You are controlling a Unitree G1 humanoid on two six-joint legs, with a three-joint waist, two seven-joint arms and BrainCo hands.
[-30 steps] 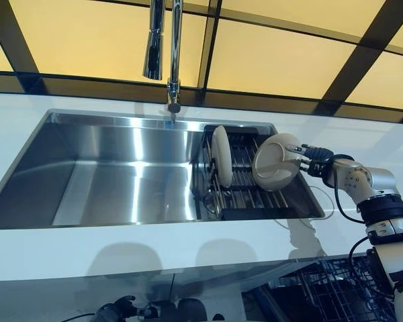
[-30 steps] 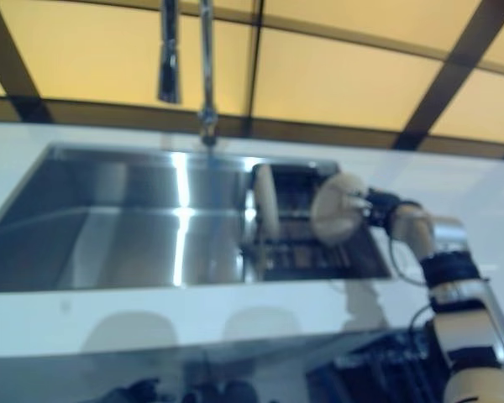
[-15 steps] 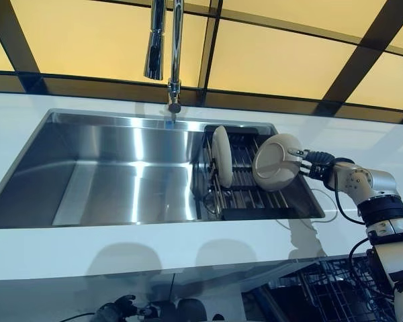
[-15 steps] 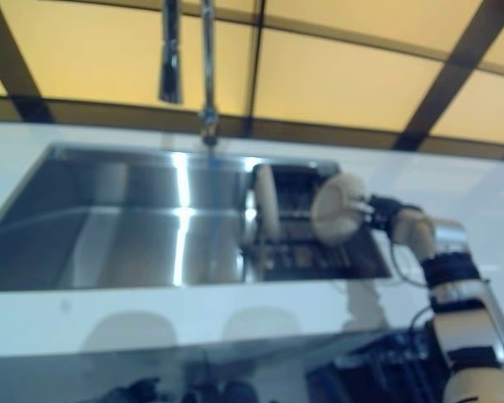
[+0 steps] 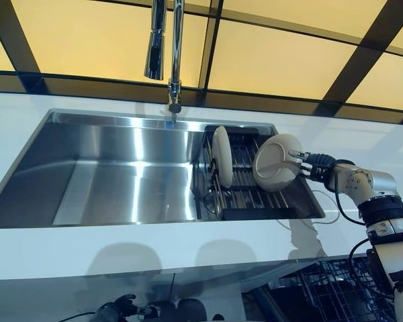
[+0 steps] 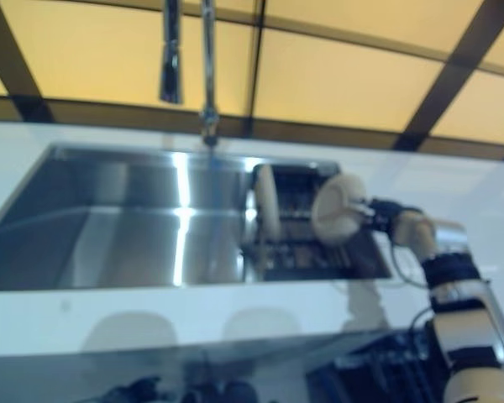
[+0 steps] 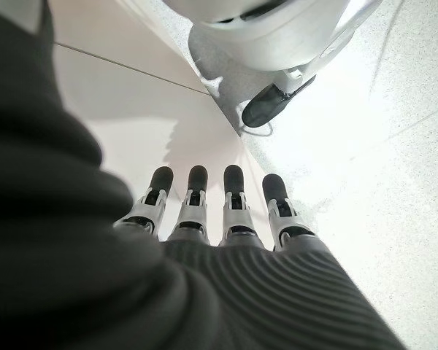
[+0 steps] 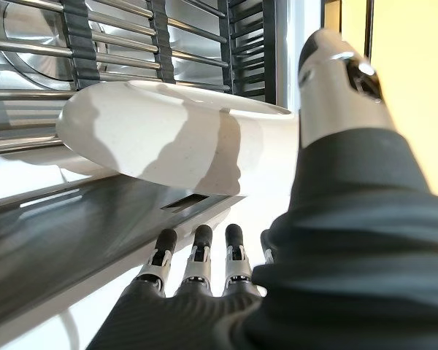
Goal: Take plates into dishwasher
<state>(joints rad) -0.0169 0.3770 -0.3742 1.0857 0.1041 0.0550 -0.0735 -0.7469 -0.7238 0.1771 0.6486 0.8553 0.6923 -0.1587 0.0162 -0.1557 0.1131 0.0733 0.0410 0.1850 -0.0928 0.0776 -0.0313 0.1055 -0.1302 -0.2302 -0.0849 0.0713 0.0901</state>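
My right hand (image 5: pixel 317 165) is open at the rim of a cream plate (image 5: pixel 277 161), which is tilted over the right side of the black dish rack (image 5: pixel 245 201) in the sink. The right wrist view shows the plate (image 8: pixel 168 142) between my thumb (image 8: pixel 339 80) and my fingers (image 8: pixel 201 255), with the rack's bars behind it. A second cream plate (image 5: pixel 221 165) stands on edge in the rack's left part. My left hand (image 5: pixel 117 308) hangs low below the counter, and its fingers (image 7: pixel 230 200) are straight and hold nothing.
The steel sink (image 5: pixel 107 174) is set in a white counter (image 5: pixel 154 248), with a tall faucet (image 5: pixel 173 54) at its back. The dishwasher's wire rack (image 5: pixel 322 295) shows below the counter at lower right.
My right hand and the plate beside it have hardly moved. The plate in the rack and my left hand have not moved.
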